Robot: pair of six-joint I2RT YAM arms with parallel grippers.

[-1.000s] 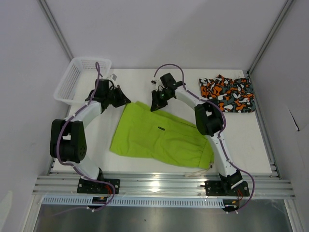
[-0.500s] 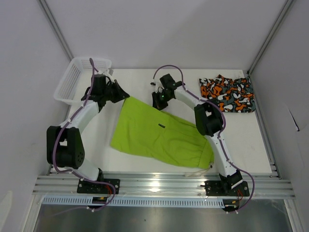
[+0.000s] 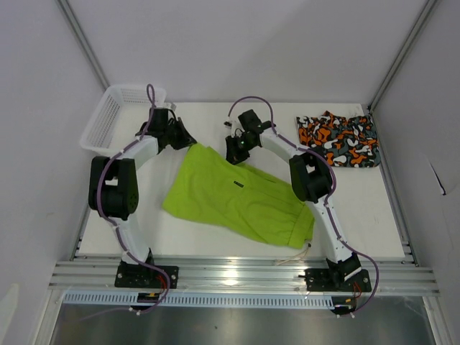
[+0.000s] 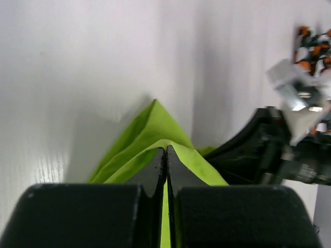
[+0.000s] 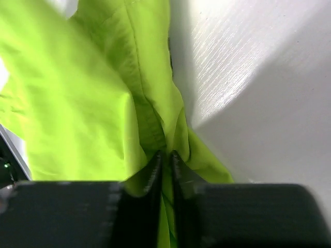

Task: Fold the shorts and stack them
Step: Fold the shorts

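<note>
The left gripper (image 4: 166, 152) has its jaws pressed together on a fold of the lime green shorts (image 3: 230, 194), and the right gripper (image 5: 165, 155) is pinched likewise on a bunched edge of the same pair. The pair spreads back from both toward the near edge of the table (image 3: 388, 215). Well off to the right of the right jaws, the camo shorts (image 3: 339, 139) lie flat.

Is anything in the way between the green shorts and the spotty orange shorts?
No object lies between the green shorts and the camo shorts; only the right arm itself crosses that gap.
</note>
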